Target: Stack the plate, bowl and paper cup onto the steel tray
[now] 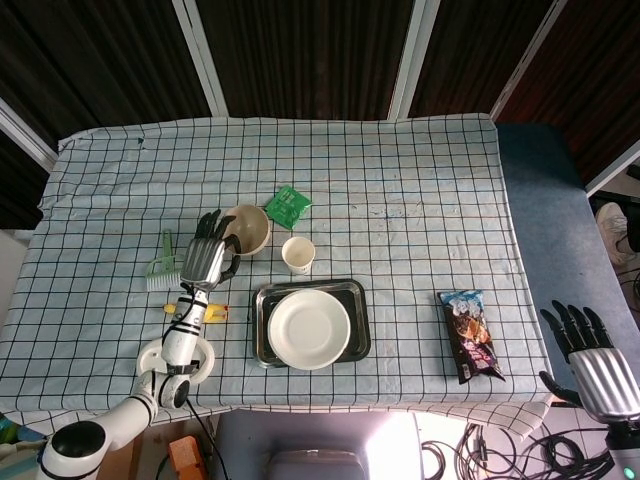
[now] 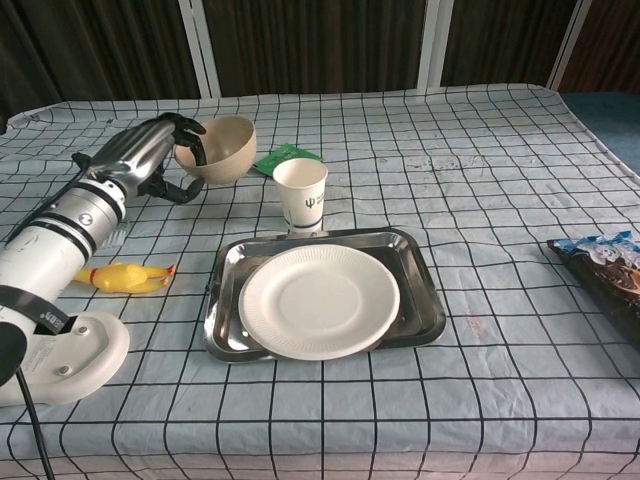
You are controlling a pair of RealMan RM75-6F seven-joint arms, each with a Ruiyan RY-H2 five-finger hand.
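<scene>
Bowl step: left hand (image 2: 150, 155) clamped on bowl (image 2: 222, 147) rim, lifted upper left. Plate (image 2: 320, 300) already on steel tray (image 2: 425, 290). Next: carry bowl onto plate; right hand (image 1: 590, 355) idle, fingers apart.

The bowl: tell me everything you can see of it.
The bowl is a small, round, beige one with a smooth matte look, maybe plastic or ceramic, and it looks empty. The left hand grips it at its rim, fingers hooked inside, and holds it tilted, with its opening turned partly sideways and up; in the chest view it appears lifted off the checked tablecloth. It sits left of the paper cup and beyond the steel tray, near a green packet, touching none of them.
</scene>
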